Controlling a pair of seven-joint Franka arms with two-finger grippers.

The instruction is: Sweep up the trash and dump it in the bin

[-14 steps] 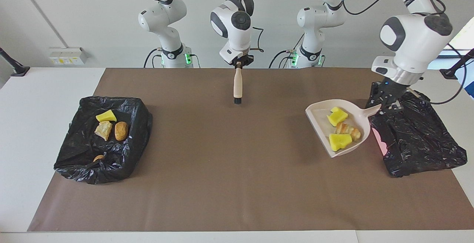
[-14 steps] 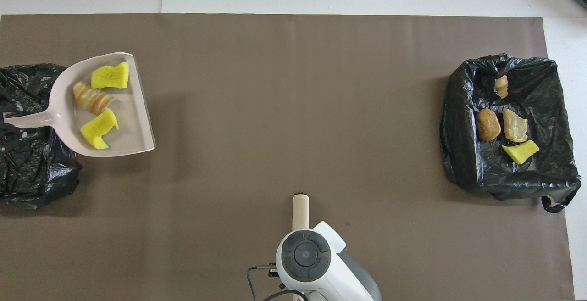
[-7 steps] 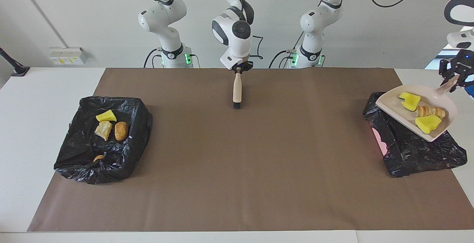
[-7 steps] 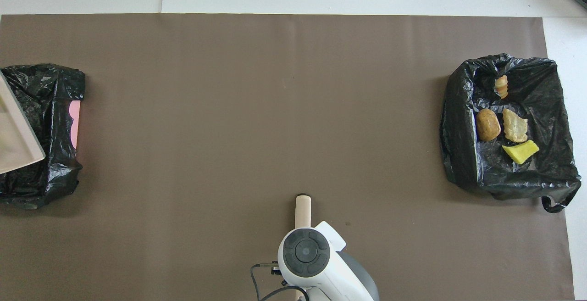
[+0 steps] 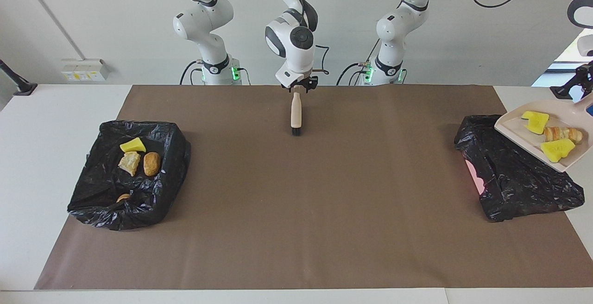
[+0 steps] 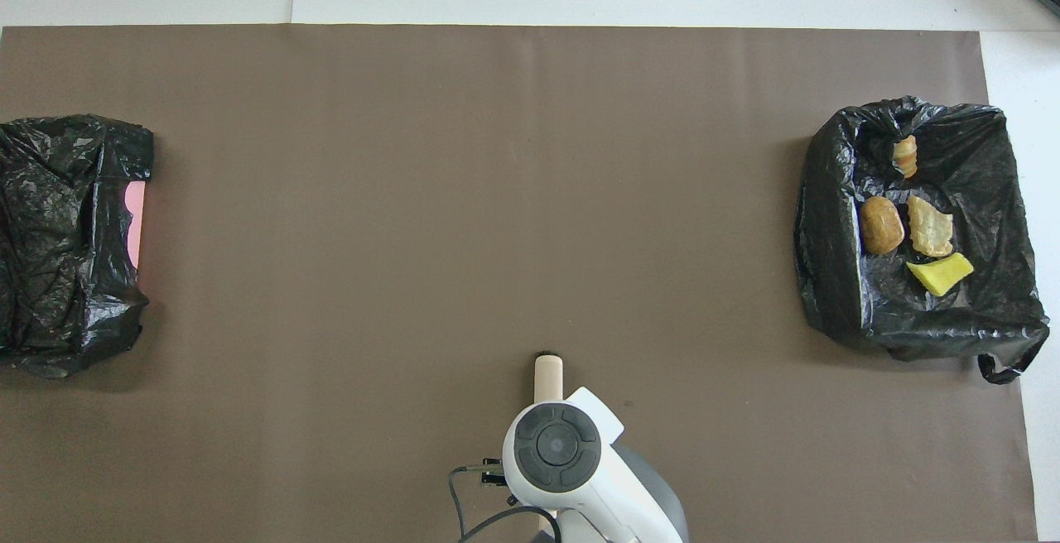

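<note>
My left gripper (image 5: 583,86) is shut on the handle of the beige dustpan (image 5: 513,127) and holds it tilted in the air over the black-lined bin (image 5: 514,169) at the left arm's end. In the pan lie two yellow sponge pieces (image 5: 535,121) (image 5: 557,149) and a brown bread-like roll (image 5: 562,133). The pan is out of the overhead view; the bin (image 6: 66,237) shows there. My right gripper (image 5: 297,90) is letting go of the brush (image 5: 295,114), which hangs bristles down over the mat near the robots and also shows in the overhead view (image 6: 546,376).
A second black-lined bin (image 5: 92,188) (image 6: 836,278) sits at the right arm's end. It holds a yellow sponge (image 5: 132,145), a pale chunk (image 5: 129,162), a brown lump (image 5: 151,163) and a small roll (image 5: 123,197). A brown mat (image 5: 324,211) covers the table.
My left gripper lifted the loaded dustpan higher and carried it further over the bin at the left arm's end, out of the overhead view. The brush moved down slightly.
</note>
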